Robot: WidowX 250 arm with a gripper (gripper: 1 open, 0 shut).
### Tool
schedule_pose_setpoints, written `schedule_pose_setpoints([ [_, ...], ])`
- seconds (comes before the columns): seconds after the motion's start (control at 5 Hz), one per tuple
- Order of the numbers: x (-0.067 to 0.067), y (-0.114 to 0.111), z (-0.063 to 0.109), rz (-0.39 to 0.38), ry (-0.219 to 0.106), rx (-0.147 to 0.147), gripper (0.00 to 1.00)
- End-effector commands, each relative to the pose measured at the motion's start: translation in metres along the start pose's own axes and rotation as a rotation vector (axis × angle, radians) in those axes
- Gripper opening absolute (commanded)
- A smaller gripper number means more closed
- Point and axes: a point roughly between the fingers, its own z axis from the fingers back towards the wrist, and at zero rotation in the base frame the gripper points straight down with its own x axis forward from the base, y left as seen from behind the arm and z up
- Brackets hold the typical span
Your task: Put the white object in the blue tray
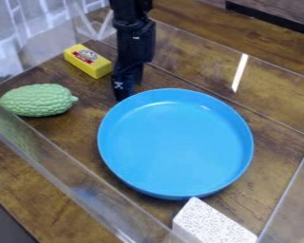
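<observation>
The blue tray (pixel 180 147), a large round dish with a shallow rim, lies in the middle of the wooden table. The white object (pixel 216 224), a small speckled block, sits at the bottom edge of the view, just in front of the tray's near rim. My black gripper (pixel 123 91) points straight down at the tray's far left rim, its tips low at the table. It is far from the white block. Nothing shows between its fingers, and the jaws look open.
A yellow box (pixel 87 61) lies behind and left of the gripper. A green bumpy fruit-like thing (pixel 38 100) rests at the left. Clear plastic walls (pixel 66 171) fence the table along the front left and the back.
</observation>
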Motion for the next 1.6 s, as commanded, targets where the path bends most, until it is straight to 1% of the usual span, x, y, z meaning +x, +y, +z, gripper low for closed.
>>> schedule_pose_setpoints([
  [0.0, 0.011, 0.003, 0.011, 0.017, -0.013, 0.037, 1.0],
  [0.2, 0.013, 0.0, 0.009, 0.063, -0.015, 0.037, 1.0],
  [0.6, -0.002, 0.011, 0.008, 0.164, -0.022, 0.033, 1.0],
  [0.8, -0.003, 0.019, 0.006, 0.208, -0.027, 0.032, 1.0],
  [1.2, 0.007, 0.022, 0.002, 0.196, -0.038, 0.021, 1.0],
  [1.4, -0.004, 0.037, 0.001, 0.137, -0.046, 0.013, 1.0],
])
